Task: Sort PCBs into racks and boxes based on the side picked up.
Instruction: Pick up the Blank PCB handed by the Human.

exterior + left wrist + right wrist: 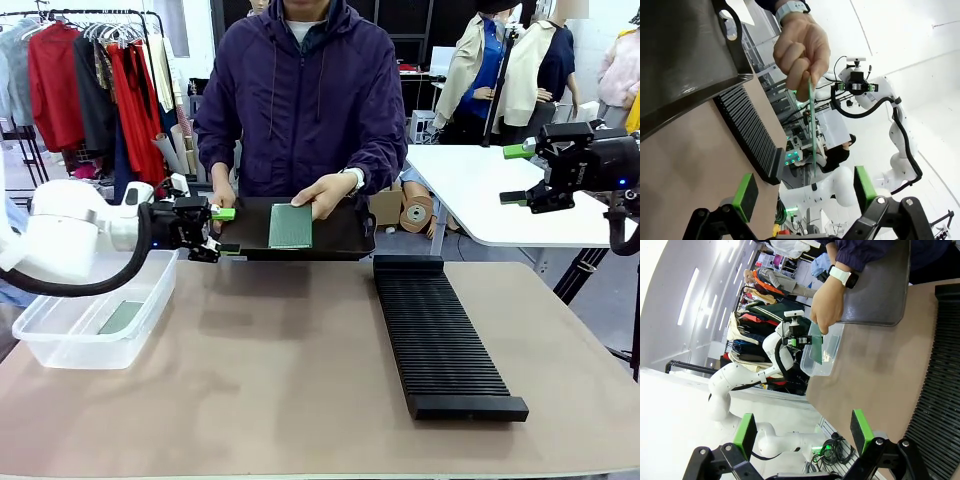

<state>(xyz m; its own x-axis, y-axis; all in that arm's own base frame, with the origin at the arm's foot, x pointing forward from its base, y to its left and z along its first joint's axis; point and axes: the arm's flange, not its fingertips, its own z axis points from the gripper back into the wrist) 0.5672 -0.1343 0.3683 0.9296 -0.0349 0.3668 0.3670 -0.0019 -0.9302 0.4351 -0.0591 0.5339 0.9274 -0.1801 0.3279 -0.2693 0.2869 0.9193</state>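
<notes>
A: so what's actually sitting on the tan table (pixel 280 370)?
B: not much tbh. clear tub (pixel 70 350) by the left edge, long ribbed black rack (pixel 440 340) right of middle, running front to back. flat black tray (pixel 340 232) at the far edge, can't tell if it's resting there.

On the brown table (pixel 280 390), the clear rectangular plastic tub (pixel 70 352) sits at the left edge, with one flat green PCB (pixel 122 317) lying inside on its bottom. The long ribbed black plastic rack (pixel 440 340) lies right of the middle, running from the far side toward the near edge. At the far edge, between tub and rack, a person holds the smooth flat black tray (pixel 345 238). A second green PCB (pixel 290 226) stands upright over it, gripped at its top by the person's hand (pixel 325 192). The left gripper (pixel 226 231) hangs just left of the tray, above the tub's far end, fingers pointing toward the tray. The right gripper (pixel 515 175) is far right, beyond the rack.
</notes>
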